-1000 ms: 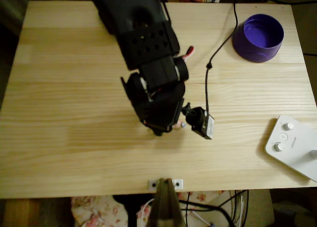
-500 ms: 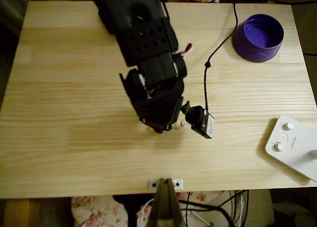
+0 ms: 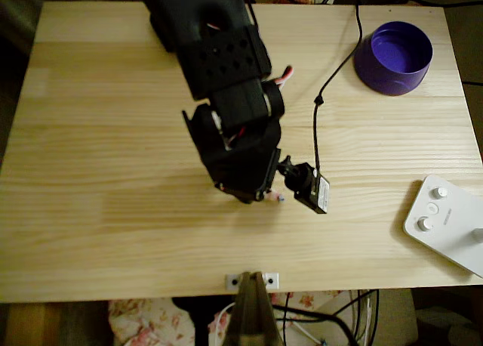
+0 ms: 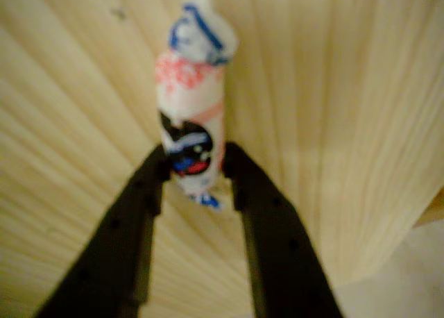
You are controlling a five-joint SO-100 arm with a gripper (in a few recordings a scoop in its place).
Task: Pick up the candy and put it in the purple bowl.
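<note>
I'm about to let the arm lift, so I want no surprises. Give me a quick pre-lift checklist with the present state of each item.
1. Candy between the fingertips of the gripper: ok, both tips press its lower part in the wrist view.
2. Grip centred on the candy: not ok, most of the wrapper sticks out beyond the tips.
3. Candy off the table: cannot tell from either view.
4. Purple bowl upright and empty: ok, at the far right corner in the overhead view.
5. Path to the bowl: cannot tell, a black cable runs across the table between arm and bowl.
</note>
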